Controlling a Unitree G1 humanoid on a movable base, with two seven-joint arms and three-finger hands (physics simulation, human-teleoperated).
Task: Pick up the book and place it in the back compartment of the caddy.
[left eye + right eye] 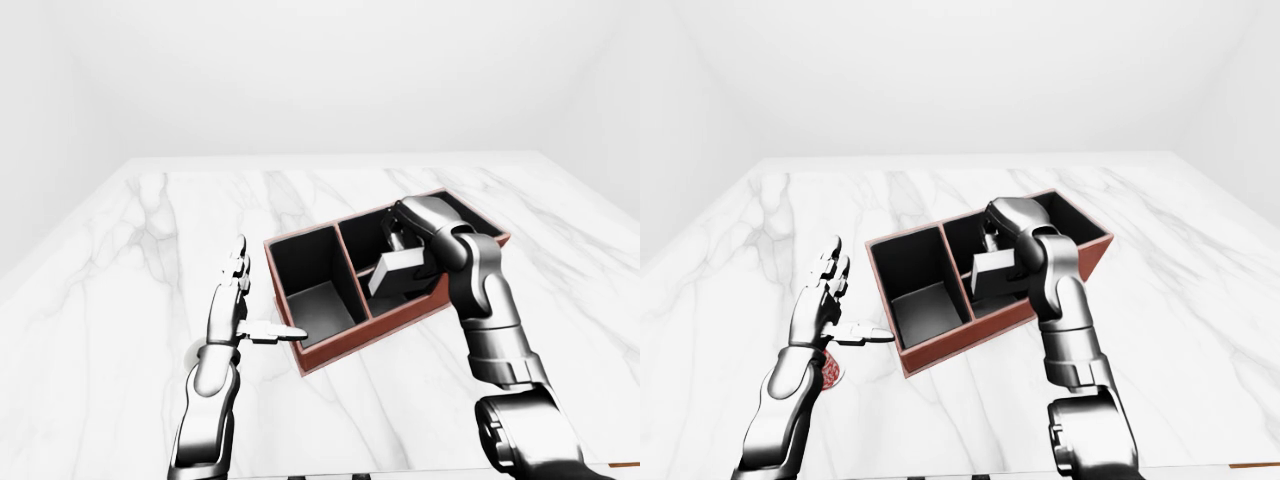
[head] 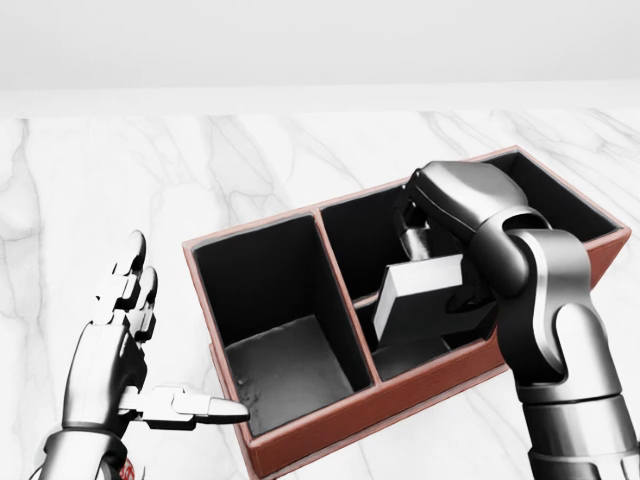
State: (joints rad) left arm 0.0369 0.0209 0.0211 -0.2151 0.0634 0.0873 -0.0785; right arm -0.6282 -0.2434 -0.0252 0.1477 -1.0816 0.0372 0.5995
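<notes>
Now | right robot hand (image 2: 432, 262) clamped on book (image 2: 422, 298) | book tilted inside caddy (image 2: 300, 440), below hand

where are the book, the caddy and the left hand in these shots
book (image 2: 425, 300), head view, on its pale grey cover.
caddy (image 2: 330, 437), head view, on its red-brown outer wall along the bottom edge.
left hand (image 2: 105, 365), head view, on the palm, fingers spread open.

I am operating in a bare simulated test space, not a furnished room. A white marble-veined tabletop (image 1: 120, 260) fills the views, bounded by plain, featureless white walls (image 1: 300, 70). The only furnishing on it is a red-brown caddy (image 1: 340, 352) with black compartments, right of centre.
</notes>
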